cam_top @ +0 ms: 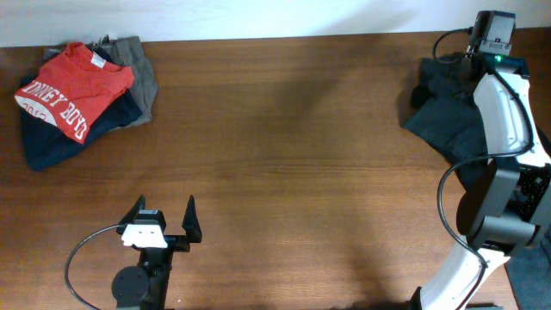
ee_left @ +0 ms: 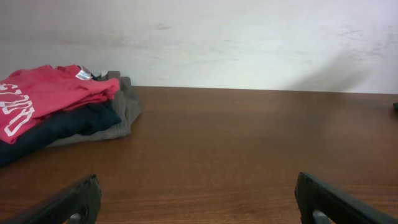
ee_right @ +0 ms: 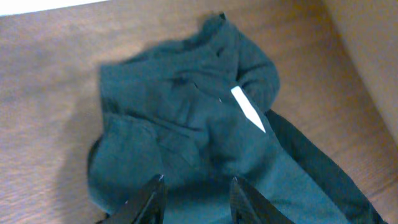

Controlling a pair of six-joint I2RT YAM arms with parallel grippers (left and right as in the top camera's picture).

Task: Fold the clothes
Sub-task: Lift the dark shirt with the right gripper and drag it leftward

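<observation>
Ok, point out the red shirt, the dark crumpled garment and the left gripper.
red shirt (cam_top: 76, 86): overhead view, its red middle.
dark crumpled garment (ee_right: 193, 124): right wrist view, bunched centre.
left gripper (cam_top: 166, 203): overhead view, midway between fingertips.

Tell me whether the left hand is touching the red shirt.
Apart. The overhead view shows bare table between the open left hand near the front edge and the red shirt in the far left corner.

Dark brown wood-grain desk under even, diffuse light. A pale, faintly scuffed wall rises behind its far edge, with a soft shadow towards the right.
</observation>
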